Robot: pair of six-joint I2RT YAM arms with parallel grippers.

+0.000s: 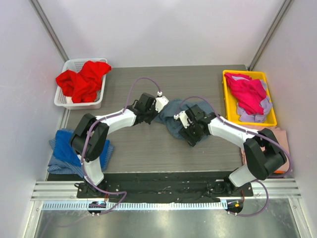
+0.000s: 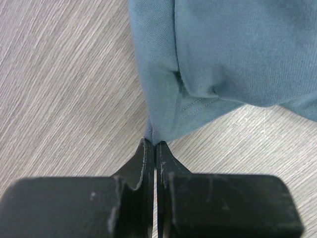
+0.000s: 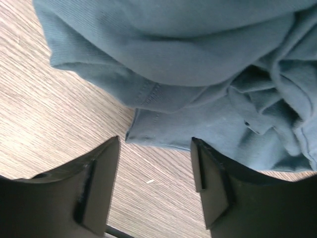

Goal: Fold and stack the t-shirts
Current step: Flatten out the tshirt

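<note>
The slate blue-grey t-shirt [image 1: 171, 124], soft matte twill with stitched hems, lies bunched in a crumpled heap at the middle of the grey wood-grain table [image 1: 148, 151]. In the top view its long axis runs diagonally, from far-left to near-right, between the two arms. The left wrist view shows a folded hem corner tapering down to a point; the right wrist view shows layered folds and one flat double-stitched edge lying on the tabletop.

The left gripper [image 2: 154, 147] is clenched, its black fingers pressed together on that tapered corner of the shirt. The right gripper [image 3: 155, 145] is released, its jaws spread wide with the flat hem just beyond the fingertips and nothing between them.

Bare table lies on the near and far sides of the heap. At the far left corner a white lattice plastic basket [image 1: 74, 62] holds a rumpled red t-shirt [image 1: 81, 82]. At the far right a yellow rectangular tray [image 1: 226, 99] holds a magenta t-shirt [image 1: 247, 91] over paler cloth. A royal blue t-shirt [image 1: 62, 148] lies flat at the table's near left corner, beside the left arm's base.
</note>
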